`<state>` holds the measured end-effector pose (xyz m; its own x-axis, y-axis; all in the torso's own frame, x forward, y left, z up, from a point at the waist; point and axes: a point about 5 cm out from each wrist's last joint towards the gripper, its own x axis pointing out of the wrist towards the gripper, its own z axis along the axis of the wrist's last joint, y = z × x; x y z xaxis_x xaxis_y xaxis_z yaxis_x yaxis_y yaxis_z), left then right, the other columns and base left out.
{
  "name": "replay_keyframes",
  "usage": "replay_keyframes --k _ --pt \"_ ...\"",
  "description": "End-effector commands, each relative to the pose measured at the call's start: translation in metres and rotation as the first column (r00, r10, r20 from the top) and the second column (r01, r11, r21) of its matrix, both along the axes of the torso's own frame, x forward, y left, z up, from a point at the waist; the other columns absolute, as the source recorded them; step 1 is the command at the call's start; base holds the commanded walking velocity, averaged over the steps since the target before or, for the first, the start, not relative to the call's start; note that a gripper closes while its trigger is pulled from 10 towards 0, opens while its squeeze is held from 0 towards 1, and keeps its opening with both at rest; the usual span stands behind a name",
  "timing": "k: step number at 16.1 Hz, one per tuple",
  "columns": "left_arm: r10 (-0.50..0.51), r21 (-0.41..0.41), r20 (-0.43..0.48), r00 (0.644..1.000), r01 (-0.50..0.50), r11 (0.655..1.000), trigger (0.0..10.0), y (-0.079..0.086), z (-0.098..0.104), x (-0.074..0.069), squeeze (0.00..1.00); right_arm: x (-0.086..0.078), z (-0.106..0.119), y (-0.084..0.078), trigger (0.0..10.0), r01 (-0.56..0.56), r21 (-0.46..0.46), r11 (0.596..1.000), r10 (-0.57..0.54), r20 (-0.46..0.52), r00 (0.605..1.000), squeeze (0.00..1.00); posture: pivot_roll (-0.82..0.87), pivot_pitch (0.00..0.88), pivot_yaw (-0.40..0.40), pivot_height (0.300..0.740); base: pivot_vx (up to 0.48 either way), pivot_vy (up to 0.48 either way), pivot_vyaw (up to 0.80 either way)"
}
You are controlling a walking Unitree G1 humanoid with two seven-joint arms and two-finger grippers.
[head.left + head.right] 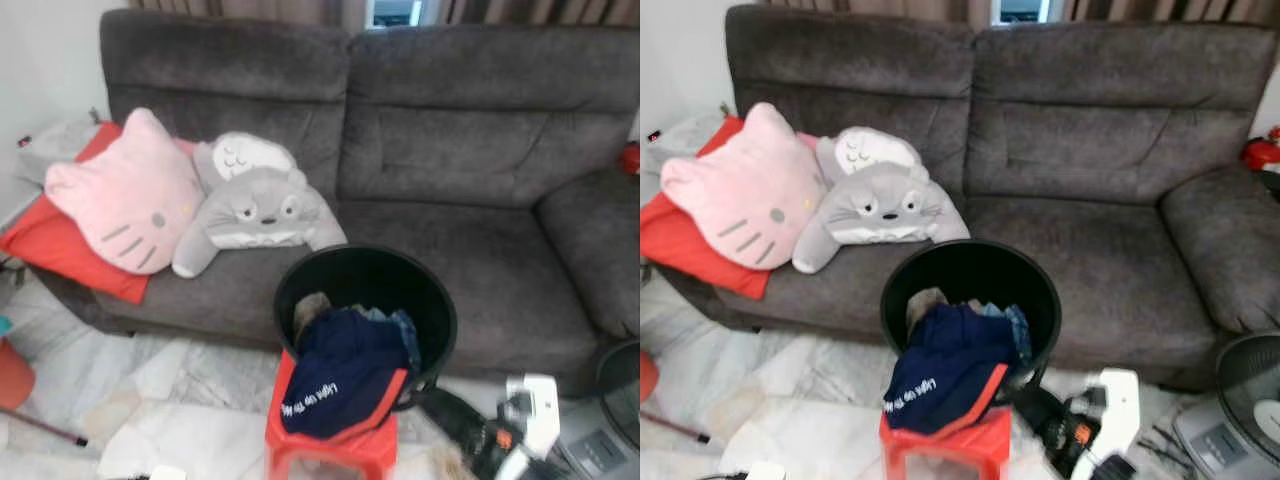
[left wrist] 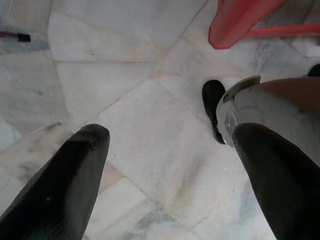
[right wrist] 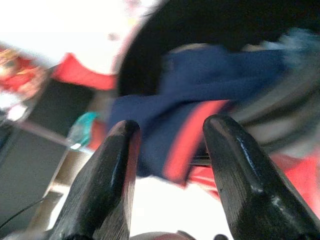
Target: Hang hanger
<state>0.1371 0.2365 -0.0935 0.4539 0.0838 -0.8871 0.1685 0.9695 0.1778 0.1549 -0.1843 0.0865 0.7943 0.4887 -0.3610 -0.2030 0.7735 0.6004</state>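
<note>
right wrist view has the right gripper (image 3: 167, 132), fingers apart and empty, facing the navy, red-trimmed garment (image 1: 340, 375) draped over the round black laundry bucket (image 1: 430, 300). no hanger is discernible. left gripper (image 2: 170, 145) spread toward floor. risk: snagging cloth, tipping bucket.
</note>
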Motion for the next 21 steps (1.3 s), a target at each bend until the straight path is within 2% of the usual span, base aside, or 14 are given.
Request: replay_keyframes --k 1,5,10,16,19,21 --pt "-0.012 0.011 -0.016 1.000 0.012 1.000 10.0 0.002 0.000 -0.002 0.00 0.001 -0.008 -0.003 10.0 0.027 -0.028 0.999 -0.028 -0.029 0.999 0.00 -0.09 0.000 0.024 0.732 0.000 0.000 0.00" --pt "0.007 0.013 -0.010 1.000 -0.007 1.000 10.0 0.004 0.000 -0.002 0.00 0.011 -0.024 0.010 10.0 0.004 0.039 0.999 -0.002 -0.058 0.998 0.00 -0.06 0.000 0.019 0.732 0.000 0.000 0.00" --pt "0.003 0.015 -0.011 1.000 -0.003 1.000 10.0 0.004 0.000 -0.002 0.00 0.014 -0.043 0.016 10.0 -0.017 0.120 0.993 0.029 -0.096 0.995 0.00 -0.05 0.000 0.025 0.732 0.000 0.000 0.00" --pt "0.007 0.016 -0.008 1.000 -0.006 1.000 10.0 0.004 0.000 -0.001 0.00 0.025 -0.044 0.018 10.0 -0.055 0.183 0.982 0.066 -0.051 0.997 0.00 -0.05 0.000 0.025 0.732 0.000 0.000 0.00" --pt "0.005 0.014 -0.007 1.000 -0.005 1.000 10.0 0.003 0.000 0.000 0.00 0.026 -0.046 0.019 10.0 -0.078 0.197 0.977 0.089 -0.052 0.995 0.00 -0.05 0.000 0.023 0.732 0.000 0.000 0.00" --pt "0.008 0.013 -0.006 1.000 -0.008 1.000 10.0 0.003 0.000 0.000 0.00 0.025 -0.048 0.021 10.0 -0.094 0.244 0.965 0.109 -0.050 0.993 0.00 -0.05 0.000 0.023 0.732 0.000 0.000 0.00"
